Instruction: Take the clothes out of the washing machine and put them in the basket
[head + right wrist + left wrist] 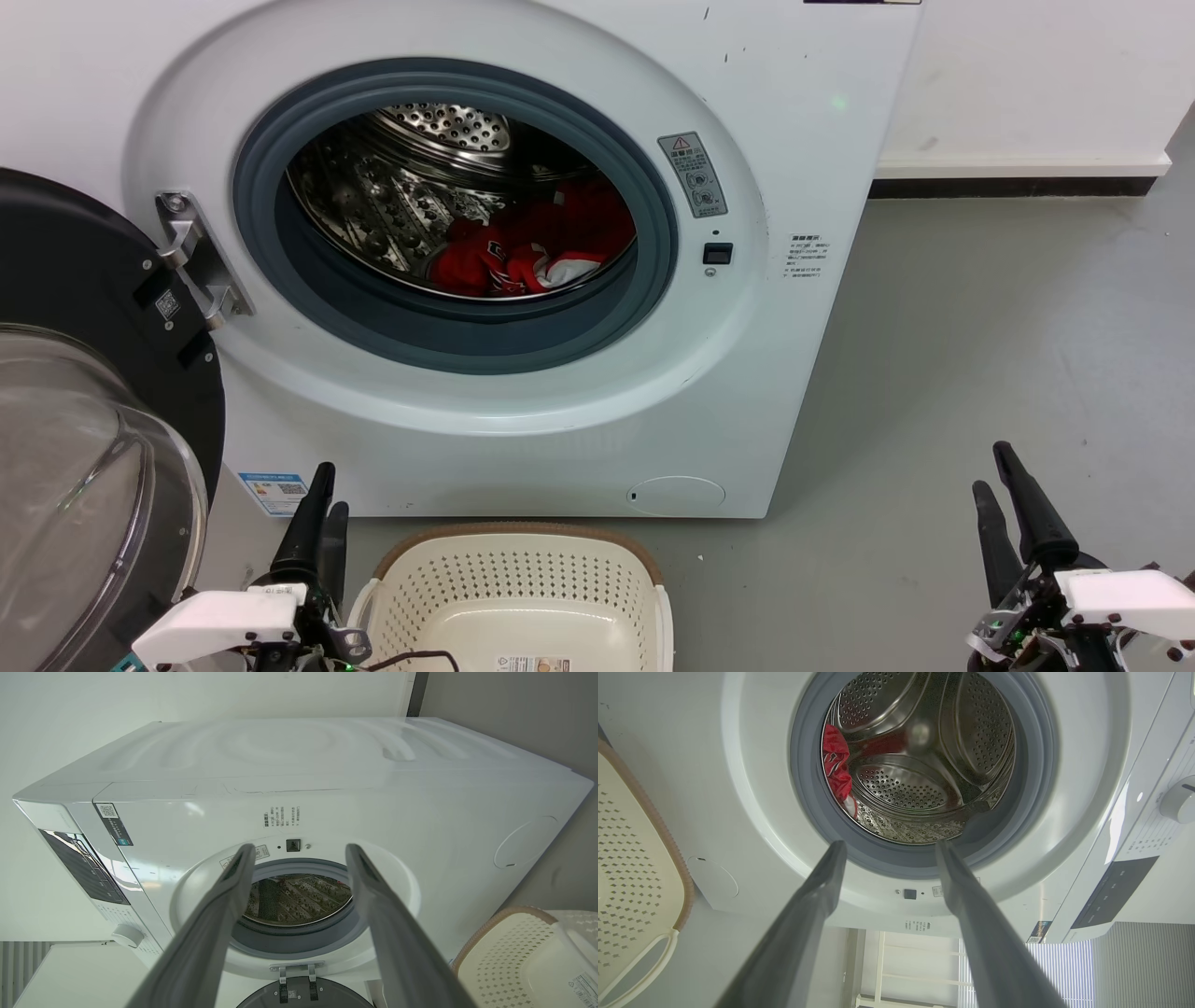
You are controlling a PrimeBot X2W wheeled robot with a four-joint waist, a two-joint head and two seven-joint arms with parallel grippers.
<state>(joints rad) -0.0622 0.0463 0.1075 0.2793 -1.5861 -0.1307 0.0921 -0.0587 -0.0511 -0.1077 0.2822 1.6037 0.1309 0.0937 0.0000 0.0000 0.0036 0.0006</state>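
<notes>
Large white front-loading washing machine (822, 112) took up upper half of head frame. Its black-rimmed glass porthole door (84, 280) hung wide open at left edge. Red thin-fabric jerseys with white trim (532, 247) lay bunched low in perforated steel drum (420, 177), centre frame. Oval cream perforated plastic basket with brown rim (523, 569) stood on grey floor (980, 355), bottom centre, just before machine. Left hand (330, 490) at lower left beside basket, fingers spread, grasping nothing. Right hand (990, 467) at lower right, fingers spread, grasping nothing.

Stickers on the machine, wording illegible

Washing machine (794, 93): grey warning-triangle sticker (692, 175) at 2 o'clock of the door ring, QR-code label (278, 492) at 7 o'clock; print too small to read.
</notes>
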